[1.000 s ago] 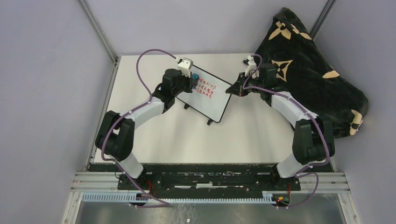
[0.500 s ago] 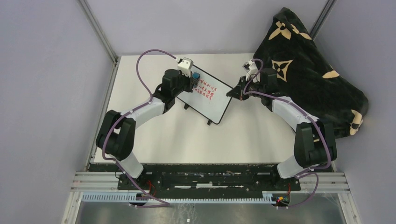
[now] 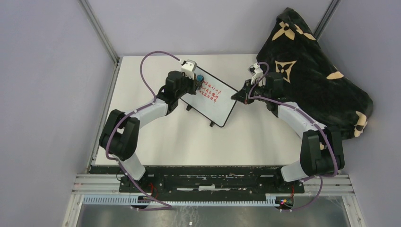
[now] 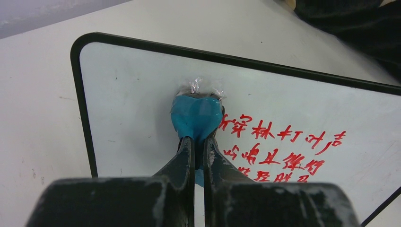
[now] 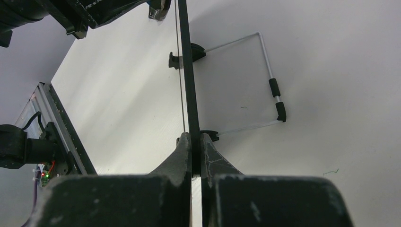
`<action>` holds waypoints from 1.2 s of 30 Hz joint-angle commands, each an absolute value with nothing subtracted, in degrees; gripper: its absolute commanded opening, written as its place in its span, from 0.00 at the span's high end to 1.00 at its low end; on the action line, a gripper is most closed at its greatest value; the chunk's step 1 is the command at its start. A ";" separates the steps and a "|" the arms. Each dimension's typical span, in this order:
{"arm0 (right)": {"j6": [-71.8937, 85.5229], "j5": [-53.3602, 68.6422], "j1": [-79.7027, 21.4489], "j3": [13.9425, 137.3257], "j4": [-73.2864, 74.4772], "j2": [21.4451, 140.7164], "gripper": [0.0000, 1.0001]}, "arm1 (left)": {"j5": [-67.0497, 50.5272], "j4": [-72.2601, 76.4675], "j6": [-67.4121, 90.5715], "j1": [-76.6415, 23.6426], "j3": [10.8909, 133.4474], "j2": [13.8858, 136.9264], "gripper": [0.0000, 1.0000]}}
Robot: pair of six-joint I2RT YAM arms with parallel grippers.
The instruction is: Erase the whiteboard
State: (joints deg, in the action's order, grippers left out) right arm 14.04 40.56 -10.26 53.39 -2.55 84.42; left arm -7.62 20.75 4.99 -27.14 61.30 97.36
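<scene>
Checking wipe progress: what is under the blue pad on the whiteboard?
The blue pad, pinched in the left claw, covers its patch of whiteboard, so any marks beneath cannot be seen. Beside it, red writing shows.

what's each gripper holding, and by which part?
Left gripper: teal pad, pinched at its near end. Right gripper: whiteboard, clamped on its frame edge.

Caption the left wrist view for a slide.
Left arm's jaws shut on a blue pad at the whiteboard, beside unerased red handwriting.
</scene>
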 commanded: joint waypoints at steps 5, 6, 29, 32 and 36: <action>10.20 37.33 -9.84 52.42 1.76 86.45 0.99 | -3.69 30.57 1.78 -27.47 59.96 98.28 0.97; 10.22 37.35 -9.83 52.37 1.76 86.60 0.99 | -2.54 31.43 0.97 -27.46 59.69 98.53 0.97; 9.58 40.82 -9.84 54.33 3.14 88.27 0.99 | -4.03 33.37 1.75 -39.53 55.33 96.08 0.97; 9.58 41.04 -9.84 54.30 3.09 88.23 0.99 | -3.53 32.91 1.57 -41.39 55.70 96.23 0.97; 9.71 41.13 -9.93 54.11 2.98 88.13 0.99 | -0.16 31.24 -0.26 -40.93 57.86 97.31 0.97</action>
